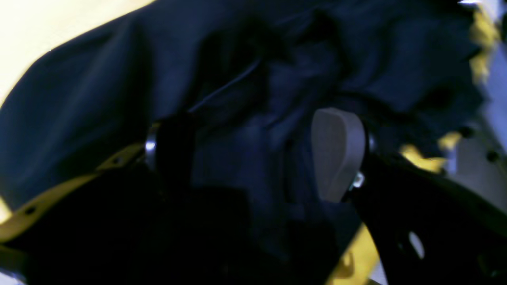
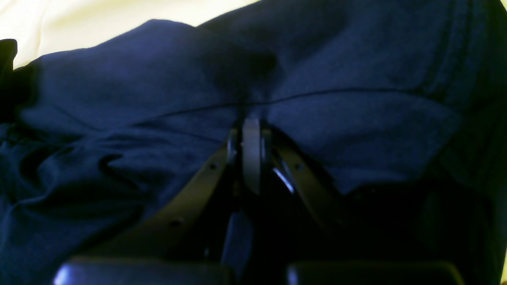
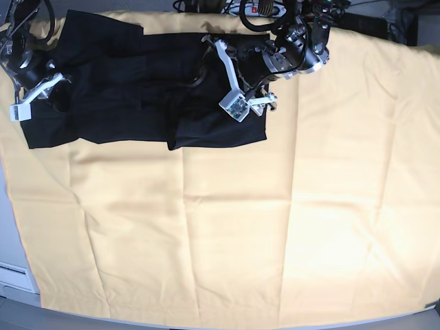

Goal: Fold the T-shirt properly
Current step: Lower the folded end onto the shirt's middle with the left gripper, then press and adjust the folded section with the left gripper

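Observation:
The black T-shirt (image 3: 137, 89) lies crumpled and partly folded at the far left of the pale yellow cloth (image 3: 275, 220). My right gripper (image 2: 251, 130), at the shirt's left edge in the base view (image 3: 31, 96), is shut on a pinch of the shirt (image 2: 336, 118); creases run out from its tips. My left gripper (image 1: 253, 154) is above the right part of the shirt in the base view (image 3: 249, 104). Its jaws stand apart, with bunched shirt fabric (image 1: 99, 99) lying between the dark finger (image 1: 174, 146) and the pale pad (image 1: 336, 154).
The yellow cloth covers the whole table down to its front edge (image 3: 227, 320). Cables and arm bases (image 3: 275, 14) crowd the far edge behind the shirt. The table's left edge (image 3: 10, 206) runs close to the right gripper.

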